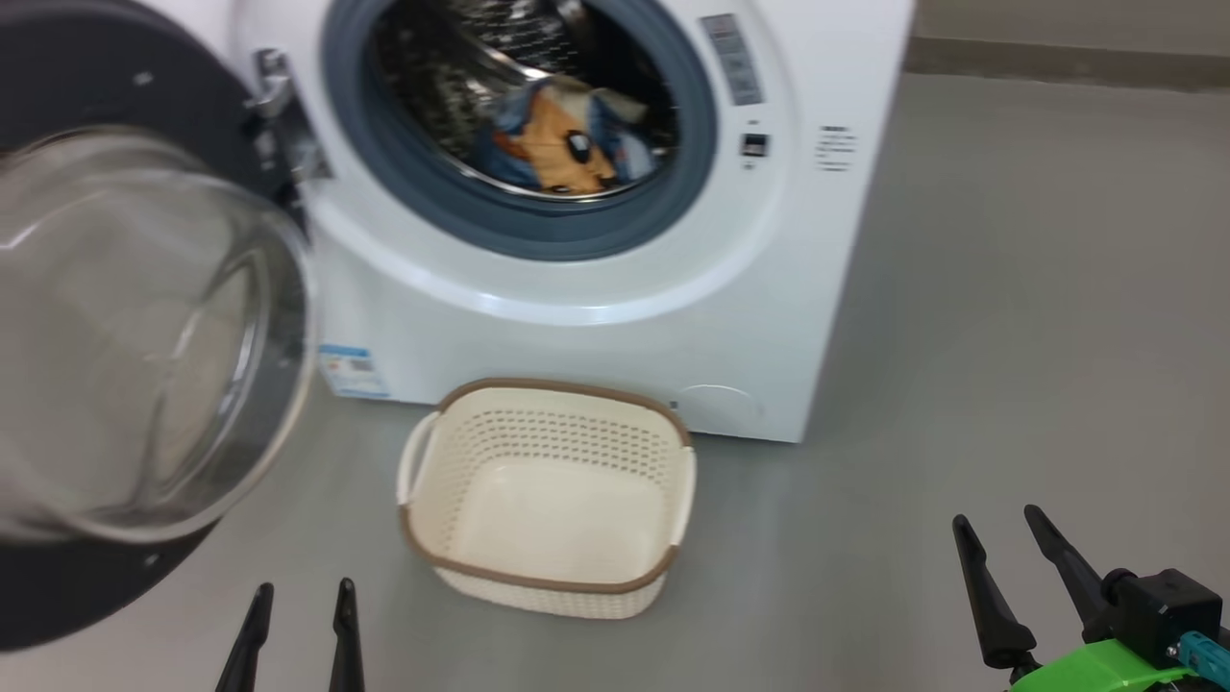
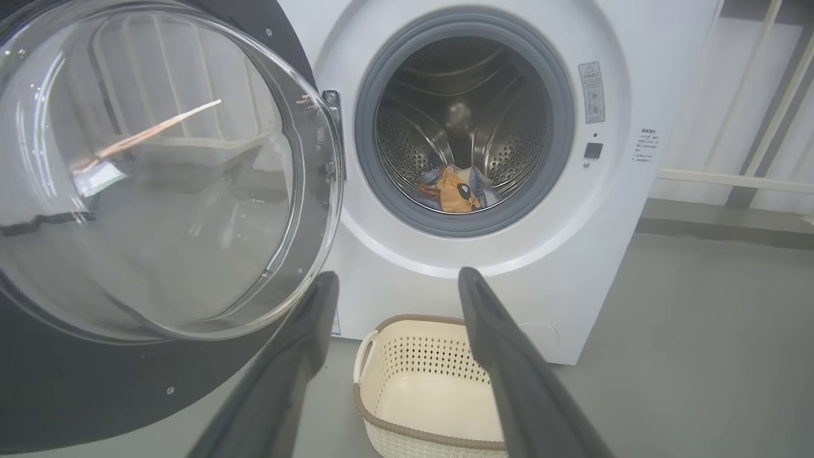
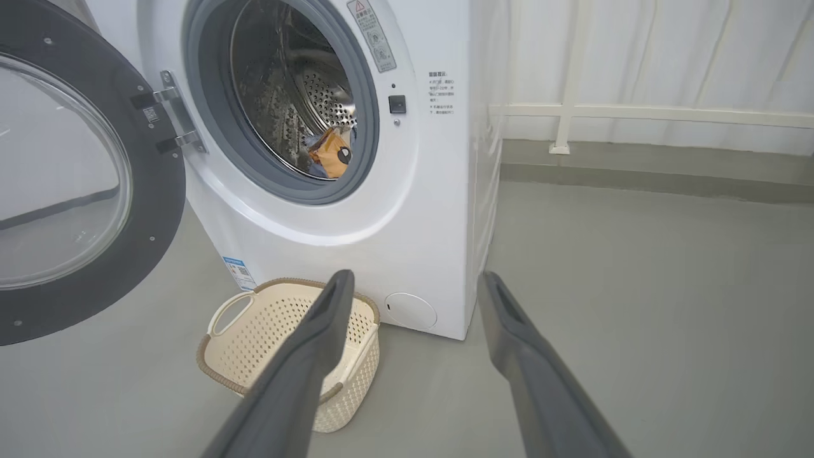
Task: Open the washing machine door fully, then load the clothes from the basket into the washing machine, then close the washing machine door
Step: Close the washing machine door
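**Clothes (image 1: 562, 144) in drum (image 1: 461, 86), basket (image 1: 557, 386) empty**

Washing machine door (image 1: 144, 317) swung wide, 9 o'clock. Left gripper (image 1: 305, 586), 7 o'clock, spread, holding nothing. Basket on floor (image 1: 1009, 336), 6 o'clock. Washing machine (image 1: 596, 327), 12 o'clock, clothes low inside. Right gripper (image 1: 996, 516), 4 o'clock, spread, unladen.

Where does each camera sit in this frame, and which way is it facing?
Head view: on the head, looking forward and down at the washing machine, the empty basket and the open washing machine door; left hand and right hand, both open, at the bottom corners.
Left wrist view: low, facing the drum nearly head-on; its own fingers rise over the basket.
Right wrist view: low, right of the machine, facing it at a slant; own fingers at bottom.
Shared: all three show the clothes in the drum.
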{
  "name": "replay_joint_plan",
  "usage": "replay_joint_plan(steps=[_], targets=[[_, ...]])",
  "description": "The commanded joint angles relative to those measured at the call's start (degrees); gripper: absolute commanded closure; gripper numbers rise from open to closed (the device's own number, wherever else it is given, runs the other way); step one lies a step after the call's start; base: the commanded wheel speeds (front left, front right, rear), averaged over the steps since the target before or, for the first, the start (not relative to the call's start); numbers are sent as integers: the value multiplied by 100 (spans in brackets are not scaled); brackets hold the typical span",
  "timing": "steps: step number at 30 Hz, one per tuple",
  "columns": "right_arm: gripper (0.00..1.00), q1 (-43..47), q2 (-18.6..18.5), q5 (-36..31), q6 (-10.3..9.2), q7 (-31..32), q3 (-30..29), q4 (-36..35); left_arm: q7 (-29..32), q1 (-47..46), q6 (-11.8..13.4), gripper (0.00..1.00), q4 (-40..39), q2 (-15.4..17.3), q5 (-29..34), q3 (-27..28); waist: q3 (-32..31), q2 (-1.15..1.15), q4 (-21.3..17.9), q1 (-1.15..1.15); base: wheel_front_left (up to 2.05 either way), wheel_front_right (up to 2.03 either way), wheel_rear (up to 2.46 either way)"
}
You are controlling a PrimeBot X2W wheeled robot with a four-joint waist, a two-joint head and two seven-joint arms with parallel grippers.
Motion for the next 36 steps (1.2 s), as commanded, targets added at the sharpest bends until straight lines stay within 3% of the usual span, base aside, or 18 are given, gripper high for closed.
replay_joint_plan(steps=[1, 8, 16, 32, 33, 35, 36], targets=[[0, -147, -130, -30, 25, -12, 107, -163, -23, -244, 24, 0, -179, 45, -23, 221, -30, 0, 594, 0, 0, 0, 0], [0, -131, -142, -36, 25, 25, 128, -227, -29, -201, 31, 0, -186, 22, -47, 253, -39, 0, 1243, 0, 0, 0, 0], [0, -73, -117, -14, 25, 21, 188, -202, -32, -80, 58, 0, -180, -14, -89, 311, -122, 0, 1649, 0, 0, 0, 0], [0, -306, -231, 90, 25, 75, 571, -11, -36, 312, 95, 0, -523, -177, -72, 674, -168, 0, 1687, 0, 0, 0, 0], [0, -310, -235, 95, 25, 74, 578, -5, -36, 315, 90, 16, -536, -188, -78, 687, -166, 0, 1689, 0, 0, 0, 0], [0, -314, -242, 108, 25, 72, 589, 8, -36, 310, 52, 100, -603, -214, -109, 725, -162, 0, 1692, 0, 0, 0, 0], [0, -316, -246, 113, 25, 72, 592, 13, -36, 316, 30, 100, -627, -222, -130, 744, -160, 0, 1693, 0, 0, 0, 0]])
